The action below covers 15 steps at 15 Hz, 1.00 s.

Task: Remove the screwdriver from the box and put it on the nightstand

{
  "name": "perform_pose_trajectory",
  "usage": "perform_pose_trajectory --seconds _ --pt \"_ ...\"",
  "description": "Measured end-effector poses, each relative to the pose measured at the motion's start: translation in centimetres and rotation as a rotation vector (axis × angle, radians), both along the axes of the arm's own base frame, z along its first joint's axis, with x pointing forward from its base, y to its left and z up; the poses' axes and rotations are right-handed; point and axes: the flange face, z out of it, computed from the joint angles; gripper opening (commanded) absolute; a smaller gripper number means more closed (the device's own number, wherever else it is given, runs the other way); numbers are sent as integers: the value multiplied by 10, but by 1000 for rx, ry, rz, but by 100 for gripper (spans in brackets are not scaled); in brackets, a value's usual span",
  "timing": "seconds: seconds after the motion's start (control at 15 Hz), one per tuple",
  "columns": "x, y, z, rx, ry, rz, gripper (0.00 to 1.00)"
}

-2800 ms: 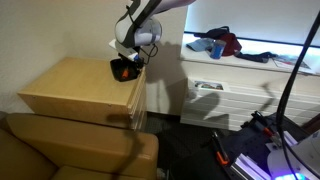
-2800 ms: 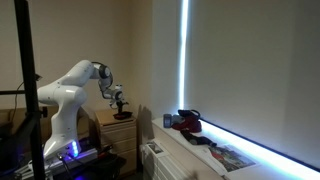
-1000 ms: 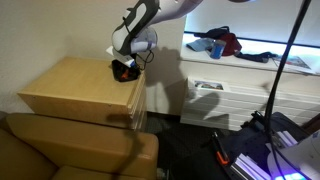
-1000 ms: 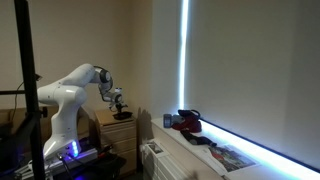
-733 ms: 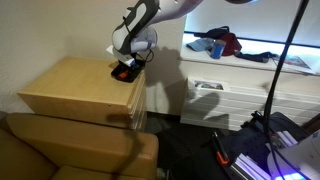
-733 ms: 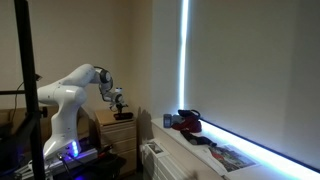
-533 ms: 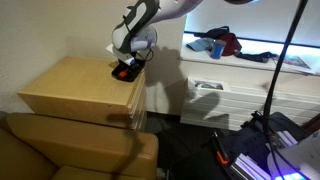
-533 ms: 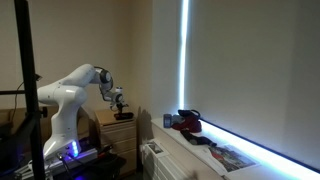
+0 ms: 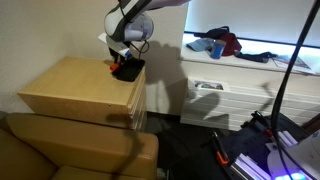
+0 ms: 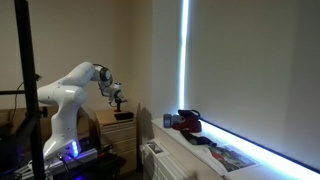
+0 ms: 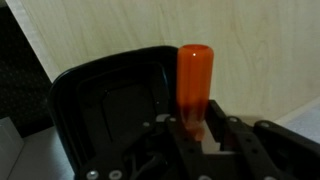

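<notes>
Screwdriver is clamped in the jaws, which are closed on its lower end in the wrist view, so only the orange-red handle shows; it sticks out sideways from between them, its long axis across their reach, not in line with it, and its rounded end points out to the side over the wood; whether a metal tip lies inside the grip is hidden; the box lies just beside the handle, to its left in that view, with its rim overlapping the handle's lower part; I judge the tool to be at or just above the box's edge rather than resting inside, though the clearance cannot be told; in an exterior view the box stands at a back corner of the nightstand, with the single arm reaching down over it and the jaws just above; the bare wooden surface spreads well away from the box toward the front of that view; the coming move turns on this: the open wood lies to the side of the box, so the tool must travel sideways clear of the rim before going down; held crosswise, it would likely roll once let go
</notes>
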Motion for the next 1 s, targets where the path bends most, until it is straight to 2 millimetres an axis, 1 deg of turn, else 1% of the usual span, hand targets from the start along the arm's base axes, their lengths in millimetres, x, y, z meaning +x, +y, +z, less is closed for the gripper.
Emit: perform_pose_trajectory --seconds 0.27,0.4,0.6,0.73,1.0 --pt "-6 20 36 74 -24 80 8" --pt "-9 29 42 105 -25 121 8" --pt "-24 50 35 128 15 220 8" --pt "-37 64 23 123 57 291 8" --pt "-56 84 -4 99 130 391 8"
